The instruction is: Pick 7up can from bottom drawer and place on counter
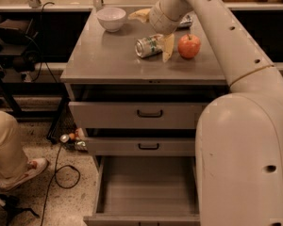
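The 7up can (148, 46) lies on its side on the grey counter (104, 55), silver end facing left. My gripper (153, 31) hovers just above and behind it, open. One yellowish finger (167, 47) hangs beside the can's right end, the other (138, 15) points off to the back left. Neither finger grips the can. The bottom drawer (146, 192) is pulled open at the bottom of the view, and its grey floor is bare.
A red apple (189, 46) sits right of the can. A white bowl (111, 18) stands at the back left of the counter. Two closed drawers with black handles (149, 113) are above the open one. A person's leg (12, 149), cables and small items (70, 138) are on the floor at left.
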Motion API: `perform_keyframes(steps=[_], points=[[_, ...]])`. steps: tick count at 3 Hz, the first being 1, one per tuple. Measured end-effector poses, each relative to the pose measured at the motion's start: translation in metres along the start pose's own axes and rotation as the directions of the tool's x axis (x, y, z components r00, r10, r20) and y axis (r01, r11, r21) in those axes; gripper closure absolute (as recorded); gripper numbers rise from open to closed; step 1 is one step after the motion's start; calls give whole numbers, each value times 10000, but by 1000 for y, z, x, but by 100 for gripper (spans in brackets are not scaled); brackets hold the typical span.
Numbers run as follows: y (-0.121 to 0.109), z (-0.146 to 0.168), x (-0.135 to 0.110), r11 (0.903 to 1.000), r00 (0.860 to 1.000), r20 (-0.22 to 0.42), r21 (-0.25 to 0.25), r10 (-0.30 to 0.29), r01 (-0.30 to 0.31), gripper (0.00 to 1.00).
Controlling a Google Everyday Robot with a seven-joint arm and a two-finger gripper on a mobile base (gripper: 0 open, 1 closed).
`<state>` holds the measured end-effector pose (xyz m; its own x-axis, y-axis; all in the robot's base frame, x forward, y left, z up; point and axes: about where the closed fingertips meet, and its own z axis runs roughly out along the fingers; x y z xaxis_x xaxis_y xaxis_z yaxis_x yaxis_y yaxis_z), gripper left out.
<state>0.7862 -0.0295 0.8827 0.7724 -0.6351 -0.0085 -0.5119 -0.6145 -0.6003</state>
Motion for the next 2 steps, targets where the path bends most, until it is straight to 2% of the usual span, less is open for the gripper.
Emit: perform_keyframes(steps=[1, 2], points=[[15, -31, 25, 9945, 9932, -736, 602, 905, -862, 0], [51, -71, 55, 9671, 9569, -1723, 1432, 2337, -2104, 0]])
